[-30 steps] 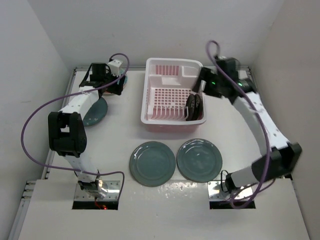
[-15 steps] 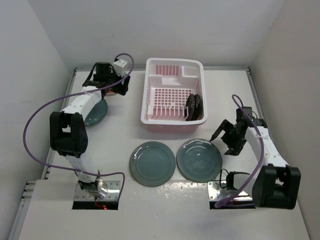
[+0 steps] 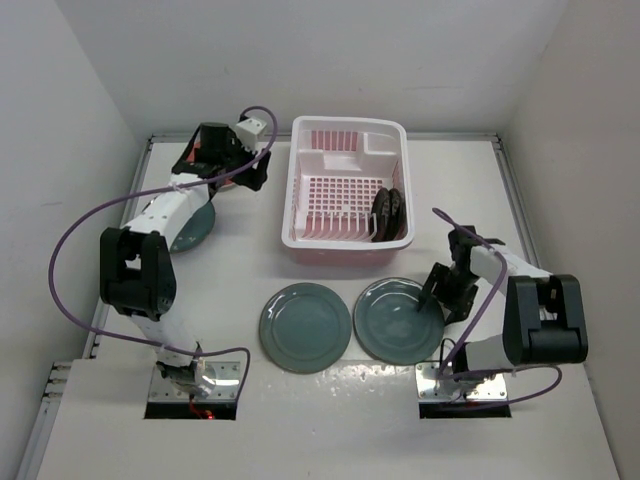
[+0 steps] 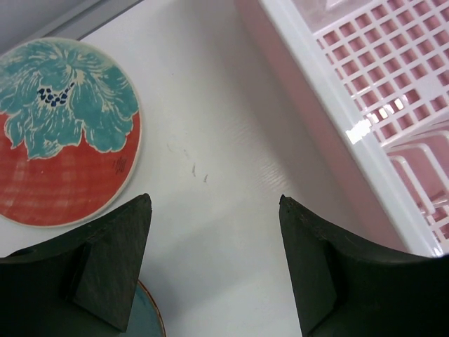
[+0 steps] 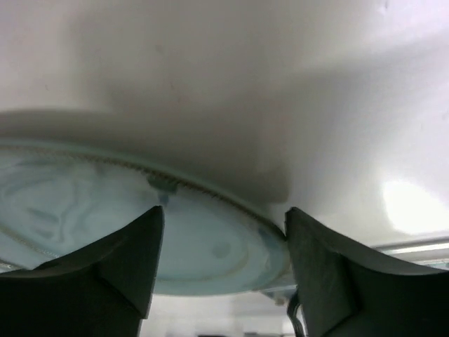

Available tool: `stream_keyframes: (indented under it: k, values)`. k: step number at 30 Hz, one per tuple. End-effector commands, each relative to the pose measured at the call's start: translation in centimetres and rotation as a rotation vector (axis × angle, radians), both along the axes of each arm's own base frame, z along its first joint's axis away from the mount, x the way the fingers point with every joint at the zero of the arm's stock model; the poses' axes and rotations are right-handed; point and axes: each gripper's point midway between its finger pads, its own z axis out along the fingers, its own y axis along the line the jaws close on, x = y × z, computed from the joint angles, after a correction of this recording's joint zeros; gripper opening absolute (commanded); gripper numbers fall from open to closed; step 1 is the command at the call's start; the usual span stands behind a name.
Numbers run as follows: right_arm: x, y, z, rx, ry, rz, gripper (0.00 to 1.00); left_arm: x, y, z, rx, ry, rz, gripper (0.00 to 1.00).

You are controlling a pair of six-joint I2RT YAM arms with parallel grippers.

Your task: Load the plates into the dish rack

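The pink-and-white dish rack [image 3: 345, 135] stands at the back centre, with two small black plates [image 3: 388, 212] on edge at its right side. Two grey-teal plates [image 3: 305, 327] [image 3: 400, 320] lie flat in front of it. A darker teal plate [image 3: 190, 225] lies at the left. My right gripper [image 3: 435, 298] is open and low at the right plate's right rim; the rim [image 5: 105, 203] lies between its jaws [image 5: 224, 214]. My left gripper [image 3: 245, 165] is open and empty [image 4: 214, 203] above the table, between the red flower-patterned plate [image 4: 66, 133] and the rack's left wall [image 4: 337, 105].
White walls close in the table at the back and both sides. The darker teal plate's rim [image 4: 147, 316] shows just under my left fingers. My right arm's purple cable [image 3: 480, 300] loops over the table by the right plate.
My right arm has swung from the rack's back right corner down to the right grey-teal plate's rim. My left gripper has moved right, toward the rack.
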Motion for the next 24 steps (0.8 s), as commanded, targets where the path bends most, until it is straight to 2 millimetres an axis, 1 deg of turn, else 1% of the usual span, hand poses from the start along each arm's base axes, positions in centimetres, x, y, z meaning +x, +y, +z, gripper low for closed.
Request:
stream_keyframes:
  k: [1,2,3,4,5,6,7,9,10,11,12,15,16,17,18,21,22,23,24]
  values:
    - [2.7,0.8,-0.6,0.044,-0.111,0.024,0.67,-0.1,-1.1,4.3,-0.027,-0.101,-0.015,0.78]
    - [2.7,1.0,-0.8,0.051,-0.110,0.013,0.62,-0.3,-1.6,4.3,-0.028,-0.101,-0.026,0.78]
    - [2.3,1.0,-1.1,0.052,-0.097,0.005,0.52,-0.7,-2.0,4.4,-0.028,-0.101,-0.035,0.78]
    - [1.8,1.2,-1.3,0.057,-0.089,-0.008,0.45,-0.7,-2.2,4.3,-0.024,-0.101,-0.036,0.78]
    - [1.8,1.2,-1.3,0.059,-0.087,-0.011,0.45,-0.9,-2.2,3.9,-0.015,-0.094,-0.041,0.78]
    - [1.5,1.2,-1.2,0.060,-0.095,-0.008,0.40,-0.9,-2.2,3.9,-0.015,-0.094,-0.041,0.78]
    - [1.3,1.3,-1.3,0.062,-0.094,-0.014,0.38,-1.2,-2.6,3.9,-0.016,-0.094,-0.051,0.78]
    - [0.7,1.3,-1.4,0.068,-0.101,-0.011,0.35,-1.3,-2.8,3.9,-0.022,-0.093,-0.062,0.78]
    - [0.3,1.4,-1.4,0.068,-0.102,-0.011,0.35,-1.6,-3.3,3.5,-0.013,-0.088,-0.077,0.78]
    - [0.3,1.4,-1.3,0.068,-0.117,-0.012,0.35,-1.6,-3.4,3.5,-0.011,-0.090,-0.090,0.78]
    - [0.2,1.4,-1.2,0.068,-0.121,-0.013,0.35,-1.8,-4.0,3.5,-0.017,-0.089,-0.109,0.78]
    - [0.4,1.7,-0.8,0.087,-0.156,-0.017,0.27,-1.9,-4.4,3.8,-0.025,-0.100,-0.136,0.78]
    - [0.6,1.8,-0.5,0.093,-0.180,-0.017,0.21,-1.9,-4.4,3.8,-0.025,-0.100,-0.136,0.78]
    - [0.5,2.3,-0.3,0.099,-0.187,0.008,0.19,-1.7,-4.5,3.9,-0.027,-0.109,-0.136,0.78]
    - [0.4,2.3,-0.3,0.098,-0.190,0.005,0.17,-1.9,-4.4,3.5,-0.025,-0.100,-0.136,0.78]
    - [0.3,2.5,0.4,0.111,-0.229,-0.004,0.06,-1.9,-4.5,3.5,-0.033,-0.095,-0.131,0.78]
    - [0.3,2.6,0.7,0.114,-0.240,-0.006,0.00,-1.9,-4.5,3.5,-0.033,-0.095,-0.131,0.78]
    - [0.3,2.7,0.9,0.126,-0.241,-0.018,0.00,-2.0,-4.5,4.0,-0.035,-0.106,-0.131,0.78]
    - [0.4,2.9,1.5,0.139,-0.260,-0.018,0.00,-2.1,-4.7,4.1,-0.033,-0.110,-0.150,0.78]
